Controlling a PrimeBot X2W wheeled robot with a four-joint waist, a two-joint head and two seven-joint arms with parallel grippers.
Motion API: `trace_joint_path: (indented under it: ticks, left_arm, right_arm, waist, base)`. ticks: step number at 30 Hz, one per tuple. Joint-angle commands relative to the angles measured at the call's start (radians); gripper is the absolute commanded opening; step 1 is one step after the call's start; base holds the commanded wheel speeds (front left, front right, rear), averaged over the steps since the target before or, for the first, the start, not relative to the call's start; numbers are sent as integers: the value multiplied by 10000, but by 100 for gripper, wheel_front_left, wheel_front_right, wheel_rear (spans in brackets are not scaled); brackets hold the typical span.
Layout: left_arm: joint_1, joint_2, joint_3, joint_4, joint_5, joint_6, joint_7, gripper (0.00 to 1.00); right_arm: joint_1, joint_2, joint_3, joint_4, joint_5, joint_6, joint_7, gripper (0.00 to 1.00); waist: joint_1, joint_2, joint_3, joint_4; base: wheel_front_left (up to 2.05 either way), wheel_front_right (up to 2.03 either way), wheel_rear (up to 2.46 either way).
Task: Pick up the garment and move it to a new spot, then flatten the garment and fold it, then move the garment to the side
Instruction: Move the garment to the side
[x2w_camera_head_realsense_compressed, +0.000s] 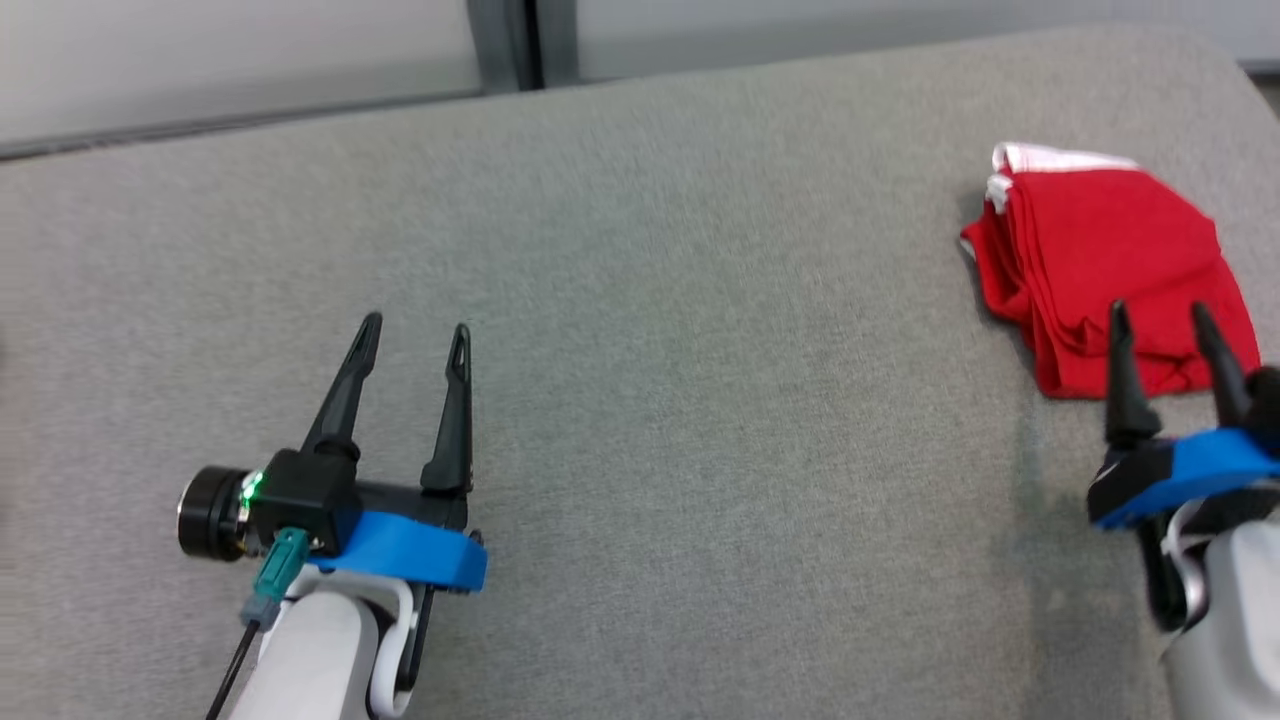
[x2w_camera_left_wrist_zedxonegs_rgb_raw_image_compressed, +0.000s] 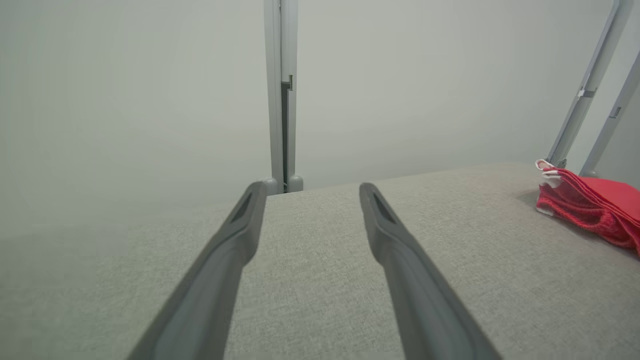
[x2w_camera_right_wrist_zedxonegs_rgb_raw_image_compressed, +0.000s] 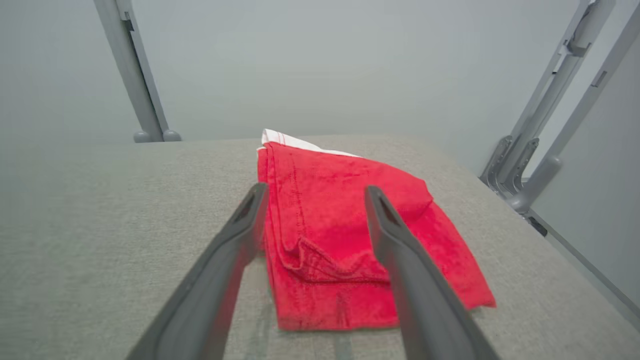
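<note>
**Folded garment may be pulled open if the right hand catches it**

The red garment lies folded in several layers on the gray counter, directly in front of the right hand and partly under its fingertips. The fingers of this hand stand apart and hold nothing. In the right wrist view they are over the near part of the cloth, one near its inner border and one over its middle. I cannot tell if the tips touch the fabric. The left hand is also spread and empty, and the garment is well apart from it, far to its right.

From how things lie, the folding and the move to the side seem done, so the main danger is to spoil the result.

- The near edge of the garment, just below the right fingertips, has a loose wrinkle and a raised hem. A low fingertip could hook there and drag the top layer back, which would open the fold.
- On the outer side of the right hand the counter ends not far beyond the garment. A sideways push could slide the cloth toward that edge.
- The layers are not aligned exactly, so a small pull may shift only the upper ones.

A straight lift before any move back would probably avoid these.
</note>
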Motion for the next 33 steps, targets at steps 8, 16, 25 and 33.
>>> trace_joint_path:
  ticks: [8,16,25,33]
  left_arm:
    - [823,-20,286,318,-395,265,-50,100]
    - [1453,122,565,638,-749,328,-57,100]
    - [2186,387,571,792,-970,210,95,100]
    - [2596,550,446,693,-1066,146,315,100]
  right_arm:
    - [2216,971,582,-2684,46,-1,607,100]
    - [3492,1326,955,-4155,264,-1,1377,100]
    - [4605,1437,802,-4944,284,1,1847,100]
    - [5355,1453,769,-5600,409,1,2158,100]
  waist:
    - [2,0,-1144,677]
    - [2,0,-1898,1476]
    - [2,0,-2694,1613]
    - [2,0,-3010,1528]
  base:
    - [0,0,0]
    - [0,0,0]
    - [0,0,0]
    - [0,0,0]
